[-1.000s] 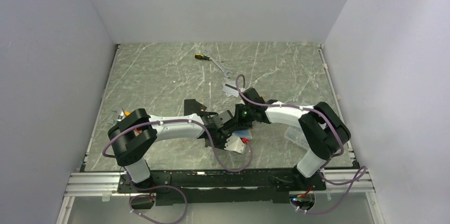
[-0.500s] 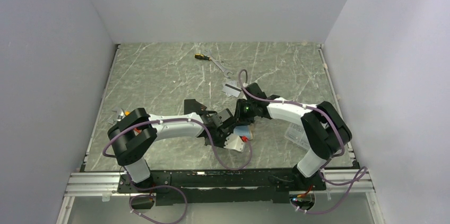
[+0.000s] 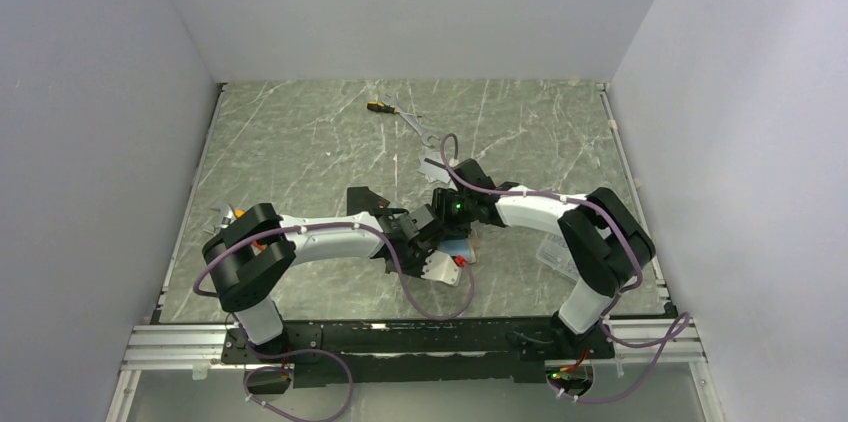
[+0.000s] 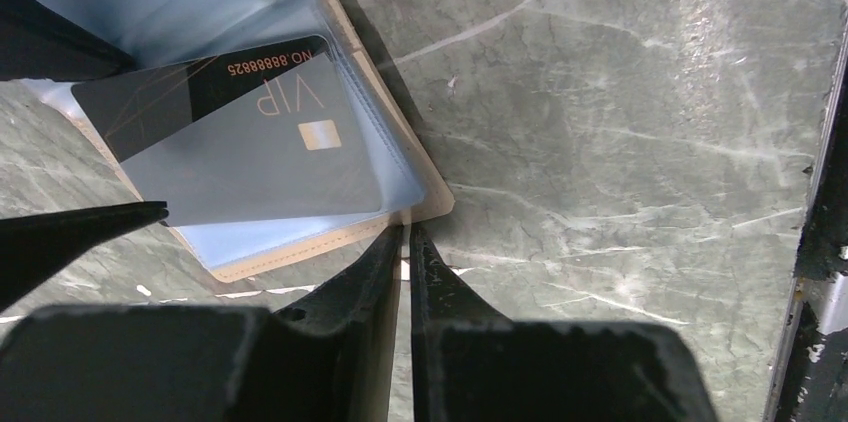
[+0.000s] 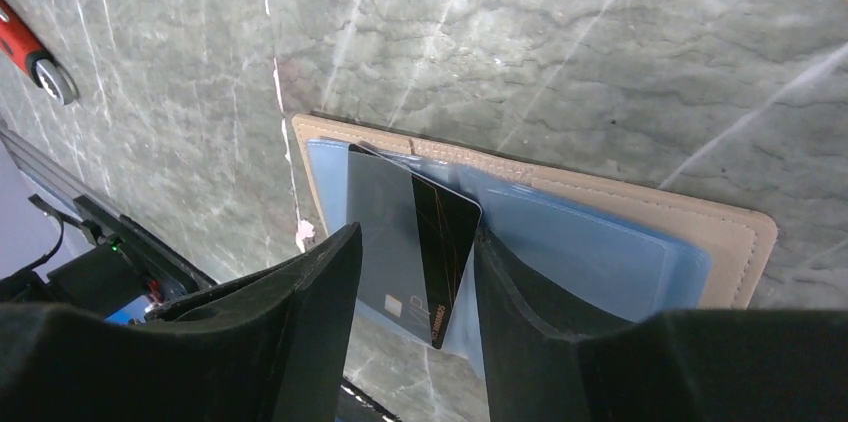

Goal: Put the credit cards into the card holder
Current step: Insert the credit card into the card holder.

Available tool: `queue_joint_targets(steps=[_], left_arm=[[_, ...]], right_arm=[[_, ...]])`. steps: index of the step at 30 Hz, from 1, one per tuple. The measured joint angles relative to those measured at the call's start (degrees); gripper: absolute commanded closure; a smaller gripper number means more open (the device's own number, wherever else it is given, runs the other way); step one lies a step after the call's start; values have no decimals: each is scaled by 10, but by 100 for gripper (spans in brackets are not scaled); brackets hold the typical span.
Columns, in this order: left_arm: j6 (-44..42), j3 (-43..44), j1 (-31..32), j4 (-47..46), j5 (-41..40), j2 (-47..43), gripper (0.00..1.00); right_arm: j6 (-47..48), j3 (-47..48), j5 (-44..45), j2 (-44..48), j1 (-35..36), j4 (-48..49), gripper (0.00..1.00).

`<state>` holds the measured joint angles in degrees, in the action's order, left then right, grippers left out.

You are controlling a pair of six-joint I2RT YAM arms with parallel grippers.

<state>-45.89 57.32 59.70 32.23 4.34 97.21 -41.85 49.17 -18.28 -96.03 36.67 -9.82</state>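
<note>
Card holder (image 5: 738, 234) lies open on the table (image 3: 300, 142), 5 o'clock of centre. Its blue sleeve (image 4: 285, 232) partly covers a black card (image 4: 250, 142) marked "VIP" and a number starting "NO.8888". The right claw (image 5: 412, 242) stands open astride this card. The left claw (image 4: 405, 232) is nearly closed at the tan edge; grip unconfirmed.

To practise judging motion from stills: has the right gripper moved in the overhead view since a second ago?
Yes, slightly: the right gripper has edged up the picture, closer to the grey card lying beyond it.
</note>
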Motion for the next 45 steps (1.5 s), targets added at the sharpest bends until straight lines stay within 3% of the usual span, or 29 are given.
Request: queue_joint_targets(steps=[13,20,28,35,45], left_arm=[[-8,-10,0,-9,-3,-7,87],[-10,-11,-4,-7,0,-11,88],[-10,-12,-52,21,15,-16,88],[-3,-7,-71,41,26,-17,89],[11,19,-73,53,47,-20,89]], right_arm=[[-4,18,46,-3,41,-9,54],[-3,28,81,-3,57,-37,64],[-1,26,92,4,54,-50,59],[21,34,90,33,8,-68,69],[58,155,79,-79,19,-64,72]])
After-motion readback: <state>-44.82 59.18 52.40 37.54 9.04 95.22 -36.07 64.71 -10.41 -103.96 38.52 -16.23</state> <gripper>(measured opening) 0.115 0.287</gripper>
